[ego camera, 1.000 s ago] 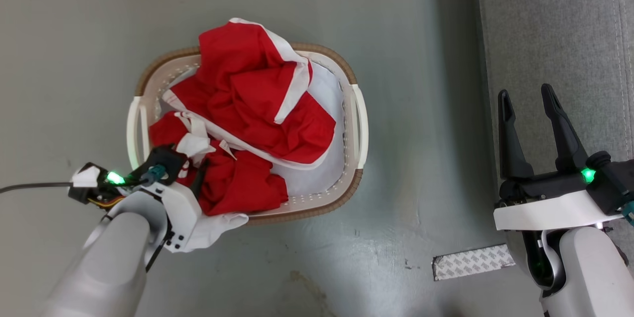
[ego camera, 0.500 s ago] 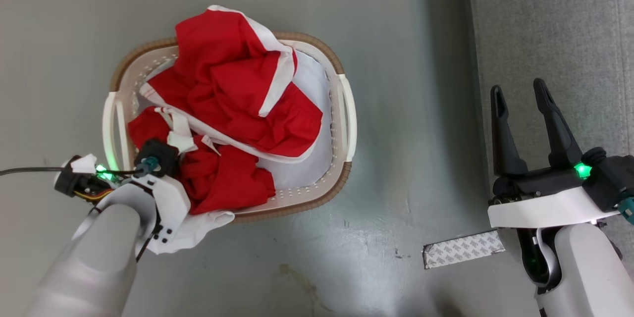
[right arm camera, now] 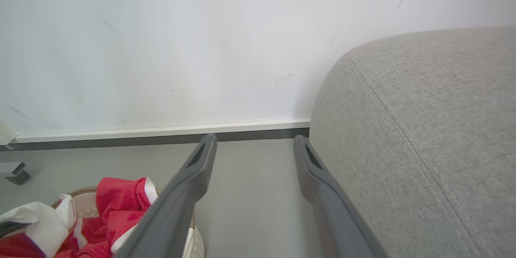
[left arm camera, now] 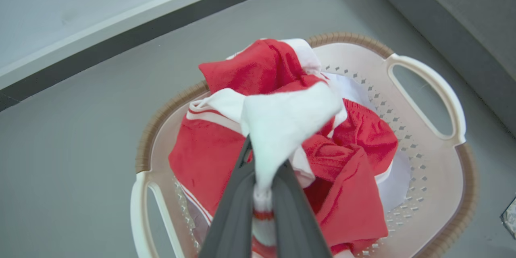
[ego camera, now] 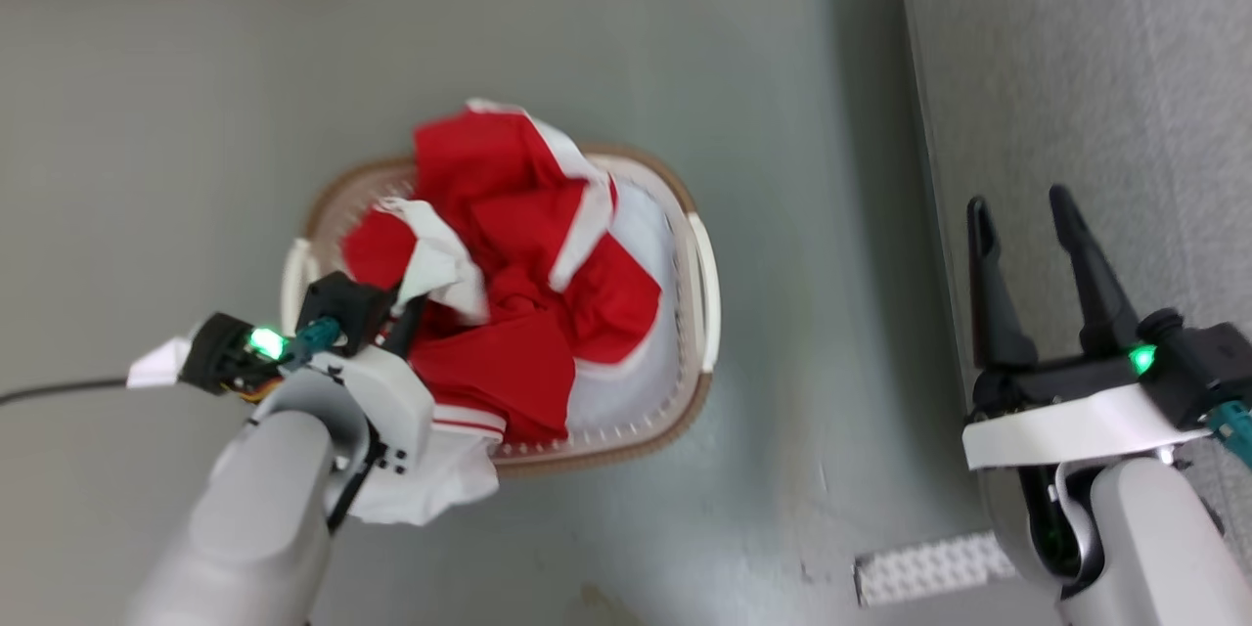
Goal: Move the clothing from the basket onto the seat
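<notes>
— What are our jaws doing?
— Our left gripper [left arm camera: 264,157] is pinching a white fold of the clothing [left arm camera: 354,141], lifted above the heap in the basket [left arm camera: 427,84]. Our right gripper [ego camera: 1019,210] is spread and empty.
— And around us?
— The basket sits on the floor [ego camera: 196,117], and the seat [ego camera: 1076,68] is just beside our right gripper.

I see even, bright light, my head view smeared with blur, a soft shadow on the floor [ego camera: 861,215] beside the seat [ego camera: 1076,68].
</notes>
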Motion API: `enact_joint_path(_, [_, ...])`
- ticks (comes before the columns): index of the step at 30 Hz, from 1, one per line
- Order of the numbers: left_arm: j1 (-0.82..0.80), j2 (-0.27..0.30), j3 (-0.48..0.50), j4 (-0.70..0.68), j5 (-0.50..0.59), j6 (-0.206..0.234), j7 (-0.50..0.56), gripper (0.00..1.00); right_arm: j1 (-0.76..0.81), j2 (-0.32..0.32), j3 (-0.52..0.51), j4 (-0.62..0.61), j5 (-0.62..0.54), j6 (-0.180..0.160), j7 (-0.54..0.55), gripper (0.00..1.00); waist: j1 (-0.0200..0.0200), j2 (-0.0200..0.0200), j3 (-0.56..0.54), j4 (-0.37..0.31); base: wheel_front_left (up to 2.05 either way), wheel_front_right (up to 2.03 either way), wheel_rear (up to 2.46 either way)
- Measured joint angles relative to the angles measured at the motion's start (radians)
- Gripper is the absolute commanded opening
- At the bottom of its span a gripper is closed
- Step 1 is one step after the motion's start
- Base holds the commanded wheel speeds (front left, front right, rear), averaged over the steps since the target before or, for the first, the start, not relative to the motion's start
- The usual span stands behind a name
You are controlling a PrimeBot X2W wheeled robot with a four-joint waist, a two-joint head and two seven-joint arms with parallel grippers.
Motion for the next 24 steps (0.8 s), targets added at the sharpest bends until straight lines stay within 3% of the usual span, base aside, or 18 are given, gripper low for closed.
enact_joint_path(13, [0.283, -0.027, 0.073, -0.357, -0.126, 0.016, -0.001, 0.0, 0.124, 0.0, 0.046, 0.098, -0.015, 0.0, 0.0, 1.0, -0.0002, 0.0, -0.341, 0.068, 0.0, 0.0, 0.0])
enact_joint_path(24, [0.435, 0.001, 0.092, -0.773, -0.203, 0.059, 0.142, 0.0, 0.2, -0.001, 0.183, 0.08, -0.015, 0.0, 0.0, 1.0, -0.0004, 0.0, -0.593, 0.117, 0.0, 0.0, 0.0])
